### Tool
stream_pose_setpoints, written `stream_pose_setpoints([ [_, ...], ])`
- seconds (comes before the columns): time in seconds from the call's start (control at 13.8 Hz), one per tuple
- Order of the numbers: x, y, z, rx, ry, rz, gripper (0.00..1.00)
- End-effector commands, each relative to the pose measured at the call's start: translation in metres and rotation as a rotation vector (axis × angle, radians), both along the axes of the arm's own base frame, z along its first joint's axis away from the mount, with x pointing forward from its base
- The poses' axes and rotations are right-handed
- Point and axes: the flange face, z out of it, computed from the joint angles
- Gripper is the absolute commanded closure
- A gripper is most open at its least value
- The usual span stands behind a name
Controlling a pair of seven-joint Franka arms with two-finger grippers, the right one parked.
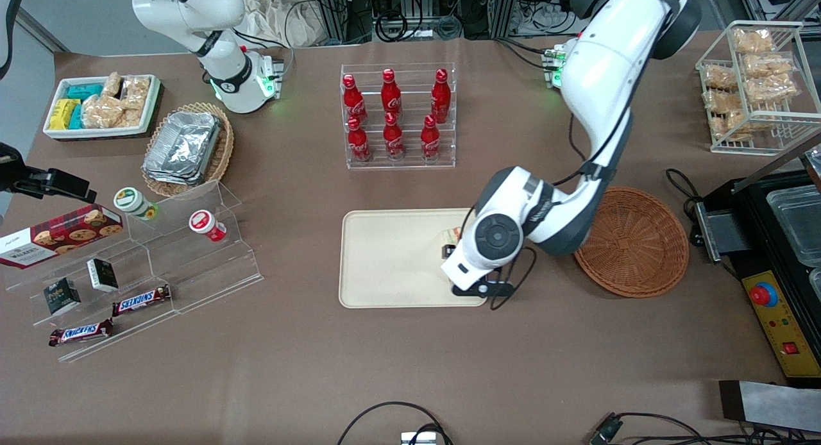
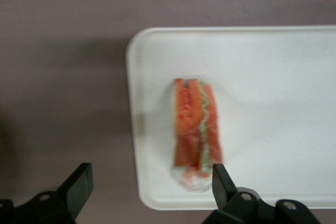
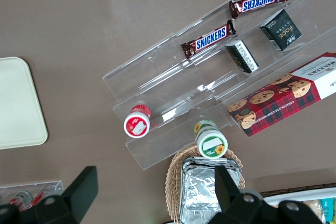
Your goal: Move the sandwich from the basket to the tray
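Observation:
The sandwich (image 2: 197, 127) lies flat on the beige tray (image 2: 273, 77), close to the tray's corner, its orange-red filling edge facing up. My left gripper (image 2: 151, 187) hovers above it, open, holding nothing. One fingertip (image 2: 223, 182) is beside the sandwich's end and the other hangs over the bare table off the tray's rim. In the front view the gripper (image 1: 449, 247) is over the tray (image 1: 385, 265) at the edge nearest the basket, and only a sliver of the sandwich (image 1: 453, 234) shows under the wrist. The round reddish-brown basket (image 1: 632, 240) stands beside the tray with nothing in it.
A clear rack of red bottles (image 1: 397, 115) stands farther from the front camera than the tray. A wire rack of bagged snacks (image 1: 753, 79) and a black machine (image 1: 776, 240) sit at the working arm's end. Clear tiered shelves (image 1: 160, 265) and an oval foil-container basket (image 1: 186, 147) lie toward the parked arm's end.

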Motion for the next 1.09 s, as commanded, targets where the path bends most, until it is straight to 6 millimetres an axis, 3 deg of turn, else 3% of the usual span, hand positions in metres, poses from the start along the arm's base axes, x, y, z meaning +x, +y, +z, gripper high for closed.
stream_pose_setpoints([
  [0.0,-0.029,0.063,0.056,0.03,-0.005,0.006,0.0],
  [0.14,-0.046,0.112,0.074,0.051,-0.001,0.021,0.0],
  [0.36,-0.065,0.157,0.113,0.045,-0.018,0.015,0.0],
  [0.72,-0.054,0.207,0.207,0.053,0.006,0.041,0.0],
  [1.01,-0.037,0.25,0.237,0.046,-0.019,0.042,0.0],
])
